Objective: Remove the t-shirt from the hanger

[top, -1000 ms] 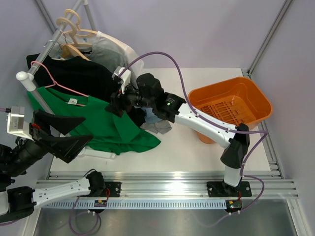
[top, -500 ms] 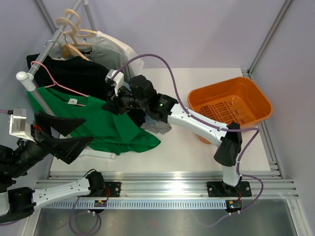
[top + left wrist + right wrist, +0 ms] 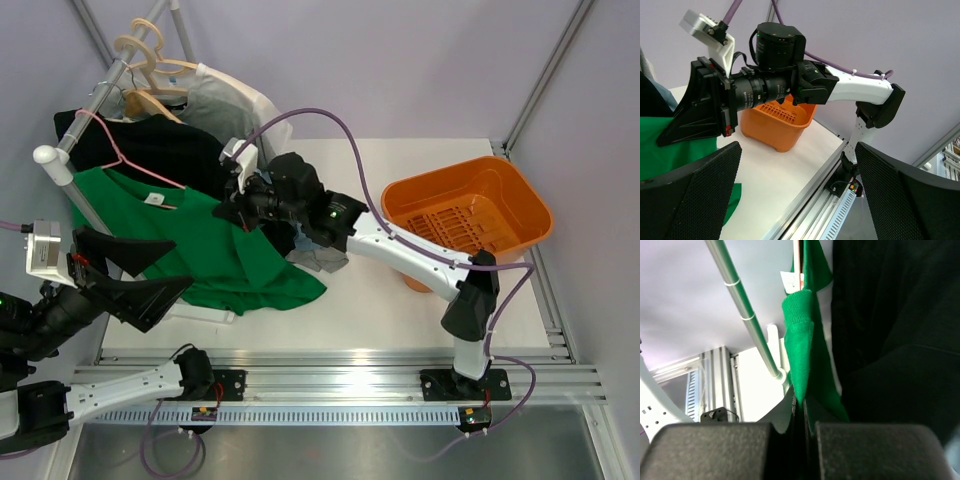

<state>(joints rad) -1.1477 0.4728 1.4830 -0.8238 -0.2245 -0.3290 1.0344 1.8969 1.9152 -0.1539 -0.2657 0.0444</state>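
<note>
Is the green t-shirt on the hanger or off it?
On it: the hanger enters the collar of the t-shirt, and the right gripper is shut on its edge.

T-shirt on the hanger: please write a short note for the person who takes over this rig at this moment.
Right pincer: shut on an edge of the t-shirt, beside the black shirt.
Left pincer: open, holds nothing, near the t-shirt's left side.
The t-shirt is on the pink hanger, which hooks on the rail; its lower part reaches the table.
Done: grip taken. To do: settle the t-shirt on the hanger.
</note>
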